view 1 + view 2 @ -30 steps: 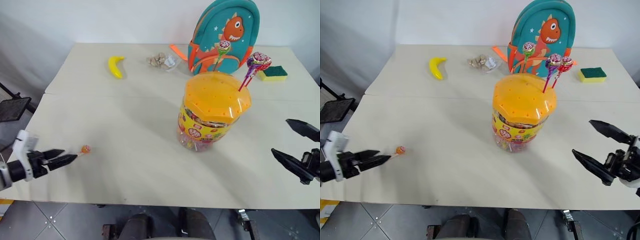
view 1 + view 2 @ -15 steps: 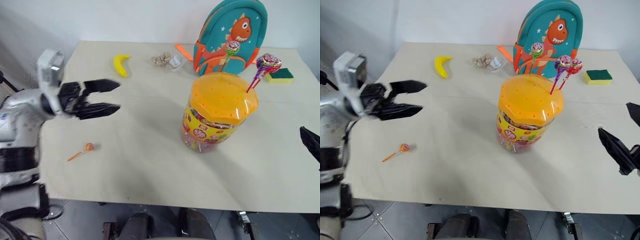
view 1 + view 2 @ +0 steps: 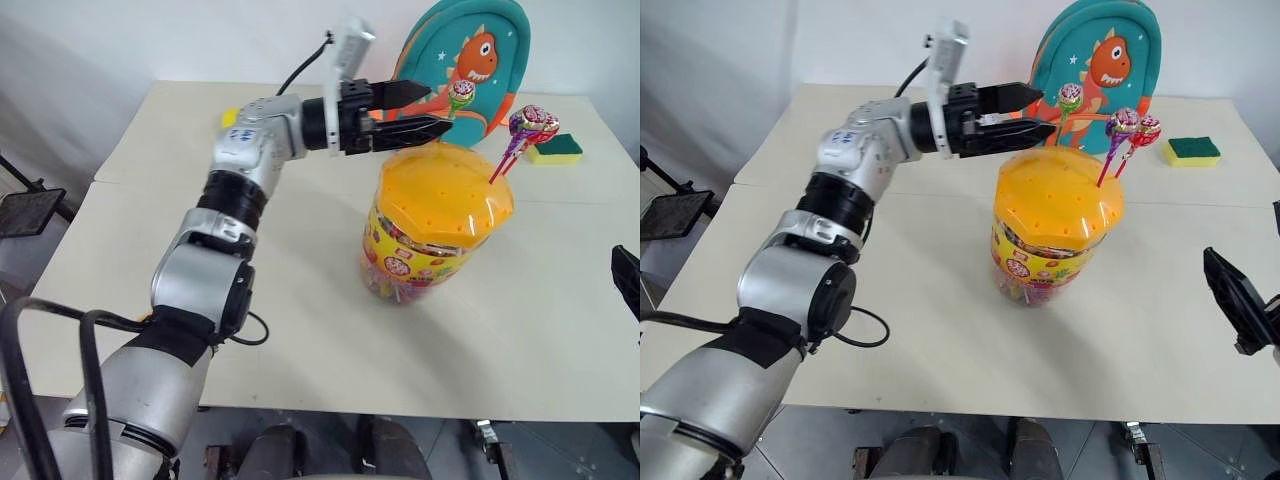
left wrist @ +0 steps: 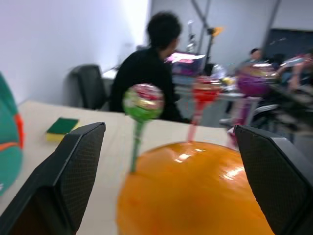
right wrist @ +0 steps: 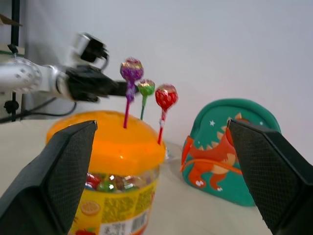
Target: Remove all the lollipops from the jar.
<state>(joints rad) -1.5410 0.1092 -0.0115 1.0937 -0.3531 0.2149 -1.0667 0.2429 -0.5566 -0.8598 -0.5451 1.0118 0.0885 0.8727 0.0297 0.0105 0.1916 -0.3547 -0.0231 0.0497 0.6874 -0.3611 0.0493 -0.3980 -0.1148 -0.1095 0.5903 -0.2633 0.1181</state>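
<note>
The lollipops, three small round wrapped candies on thin sticks, stand upright in the domed orange lid of the jar (image 3: 1056, 225), a large clear plastic tub with a yellow candy label near the middle of the pale table (image 3: 940, 330): a green one (image 3: 1070, 97) at about 12 o'clock on the lid, a purple-patterned one (image 3: 1123, 122) and a red one (image 3: 1147, 128) side by side at about 2 o'clock. The left gripper (image 3: 1032, 110) hangs over the lid's 11 o'clock edge, fingers spread and empty, tips just beside the green lollipop. The left wrist view alone shows a seated person (image 4: 146, 78) beyond the table. The right gripper (image 5: 161, 171), fingers spread, frames the jar, with the teal dinosaur backpack (image 5: 230, 147) behind it.
</note>
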